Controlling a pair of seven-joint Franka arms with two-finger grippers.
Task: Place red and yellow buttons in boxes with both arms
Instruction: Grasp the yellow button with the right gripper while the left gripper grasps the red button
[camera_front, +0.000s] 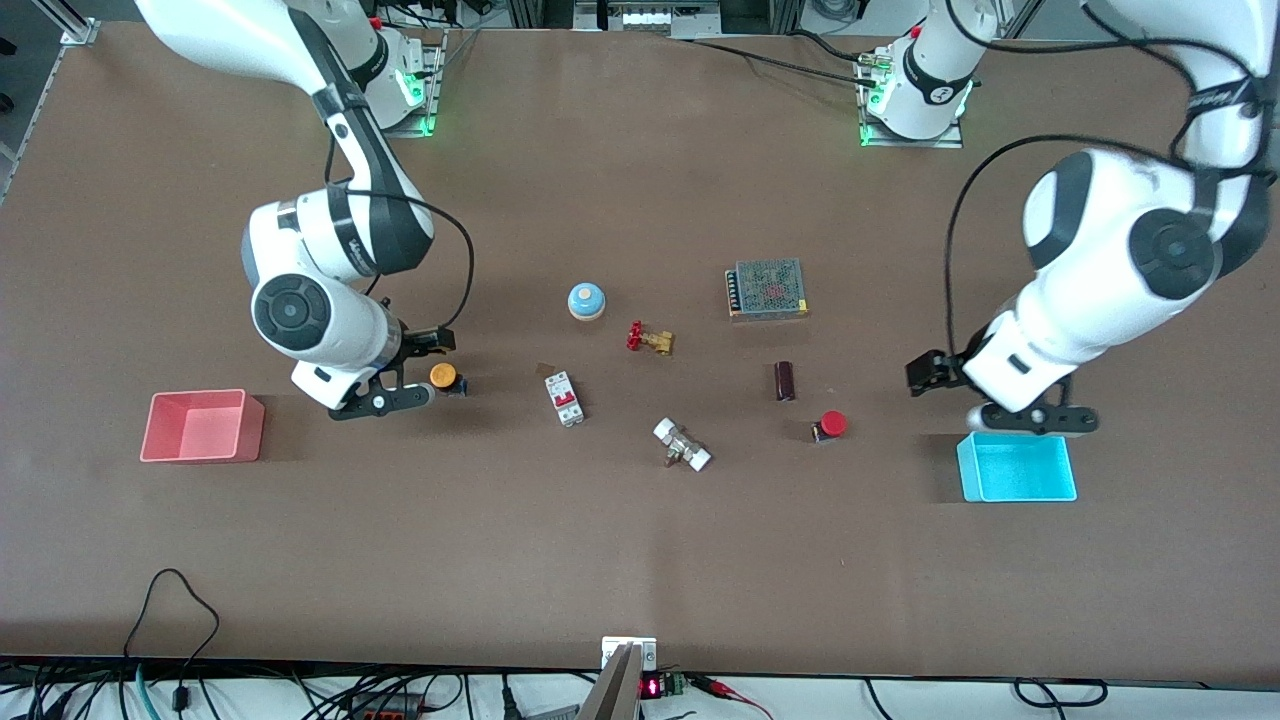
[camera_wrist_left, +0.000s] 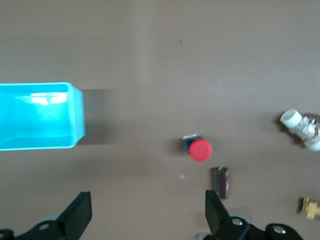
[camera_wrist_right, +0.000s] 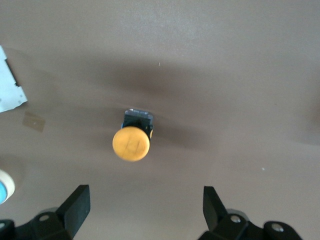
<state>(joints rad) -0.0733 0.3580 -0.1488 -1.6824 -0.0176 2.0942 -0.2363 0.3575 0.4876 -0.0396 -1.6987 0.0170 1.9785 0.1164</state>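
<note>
On the worktop (camera_front: 640, 560) we see the pink box (camera_front: 200, 427) at the right arm's end and the cyan box (camera_front: 1016, 468) at the left arm's. Our right tool (camera_wrist_right: 145, 210) hangs open just beside the yellow button (camera_front: 443, 376); our left tool (camera_wrist_left: 147, 212) hangs open between the cyan box and the red button (camera_front: 831, 425).

white arms (camera_front: 1100, 270), black joint bands, black cables

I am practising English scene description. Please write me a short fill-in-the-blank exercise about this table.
1. The yellow button lies beside the ___ gripper.
2. The left gripper hangs beside the cyan box; that box is ___.
3. The red button lies nearer the ___ box than the pink box.
4. Both grippers' jaws stand ___.

Missing words: right; empty; cyan; open
</note>
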